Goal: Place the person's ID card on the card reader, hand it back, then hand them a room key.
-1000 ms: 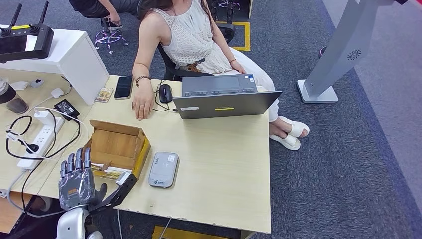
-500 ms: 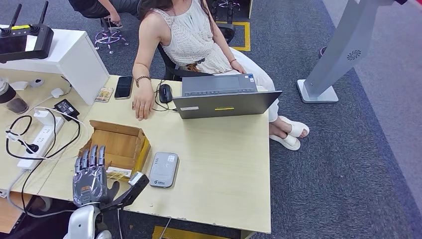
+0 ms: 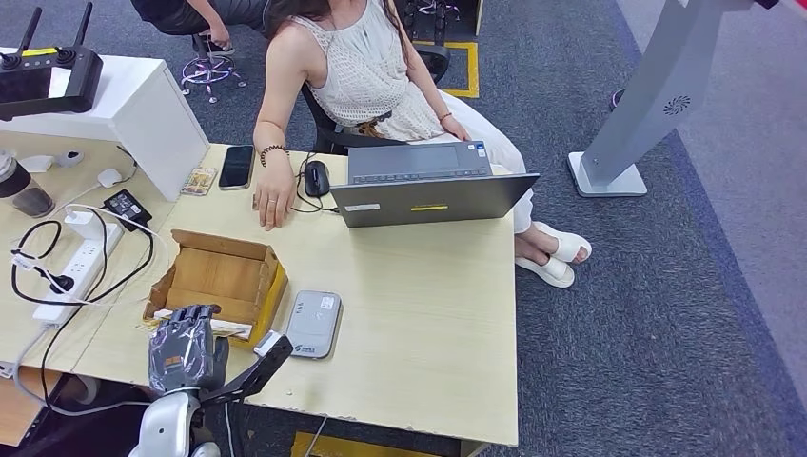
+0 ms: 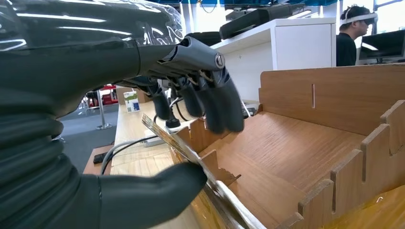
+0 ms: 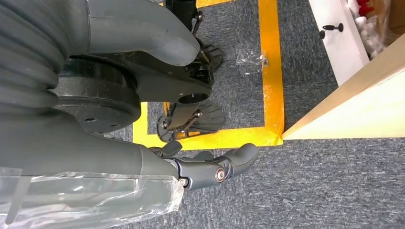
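From the head view, your left hand (image 3: 186,347) sat at the near edge of the wooden card box (image 3: 217,277), its fingers curled down over a card (image 3: 221,327) lying across the box's near rim. The grey card reader (image 3: 313,324) lay on the worktop (image 3: 419,305) just beside the box, with nothing on it. The person's hand (image 3: 273,200) rested flat on the worktop beside the laptop (image 3: 428,186).

In the left wrist view, your thumb (image 4: 153,193) pressed under the thin card (image 4: 191,157) while the fingers (image 4: 219,102) bent over it above the box's notched wall (image 4: 363,167); the card was not yet pinched.

In the right wrist view, your right hand (image 5: 210,167) hung over the carpet (image 5: 310,191) beside the worktop's corner, fingers loosely curled and holding nothing.
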